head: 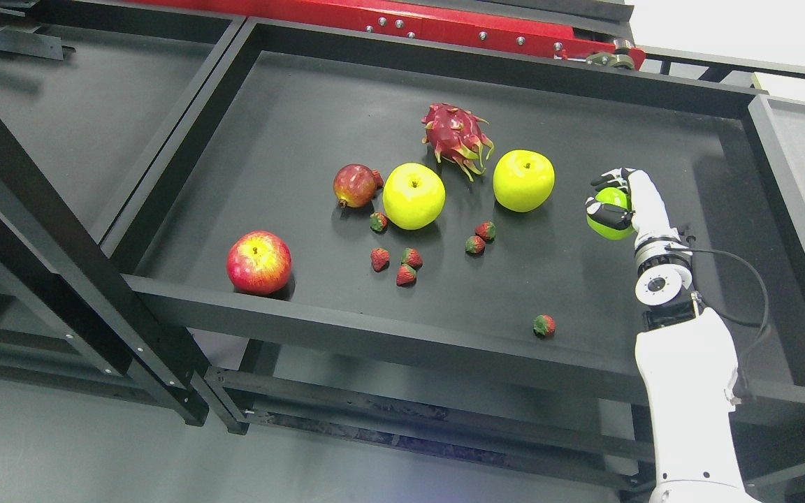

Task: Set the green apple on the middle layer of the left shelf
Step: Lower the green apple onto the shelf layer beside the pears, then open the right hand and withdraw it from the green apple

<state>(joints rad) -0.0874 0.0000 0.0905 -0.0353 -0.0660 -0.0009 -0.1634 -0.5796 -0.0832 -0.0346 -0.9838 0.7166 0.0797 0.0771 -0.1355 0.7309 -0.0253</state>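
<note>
My right hand [611, 199] reaches up from the lower right and is shut on a green apple [611, 222], held over the right part of the black shelf tray [374, 328]. Dark fingertips [602, 212] wrap the apple's left and top side. Two more yellow-green apples lie on the tray, one in the middle [413, 195] and one further right [523, 180]. My left arm does not show.
On the tray also lie a red apple [258, 262] at the front left, a pomegranate [355, 185], a dragon fruit [457, 136] and several small strawberries [406, 274]. Another black shelf [81, 119] lies to the left behind a slanted black post [60, 251].
</note>
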